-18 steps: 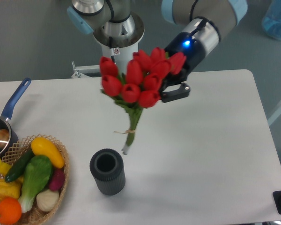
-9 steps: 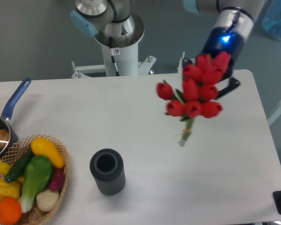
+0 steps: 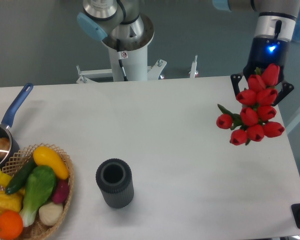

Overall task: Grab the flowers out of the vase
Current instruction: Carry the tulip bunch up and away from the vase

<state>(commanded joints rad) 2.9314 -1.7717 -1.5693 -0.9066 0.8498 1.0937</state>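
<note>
Flowers (image 3: 253,116) are held aloft by gripper (image 3: 260,85), pinched among the buds, well apart from vase (image 3: 114,183). Judged light, floppy; stems likely firmer hold.

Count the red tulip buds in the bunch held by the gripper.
10 visible, all in the one red tulip bunch in the gripper above the white table's right edge: one juts left, the rest cluster tightly; others may be hidden.

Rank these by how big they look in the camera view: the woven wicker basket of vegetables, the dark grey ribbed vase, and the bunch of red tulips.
1. Wicker basket, partly cut off.
2. Red tulip bunch; held nearer the camera, so unsure.
3. Dark grey ribbed vase.
</note>
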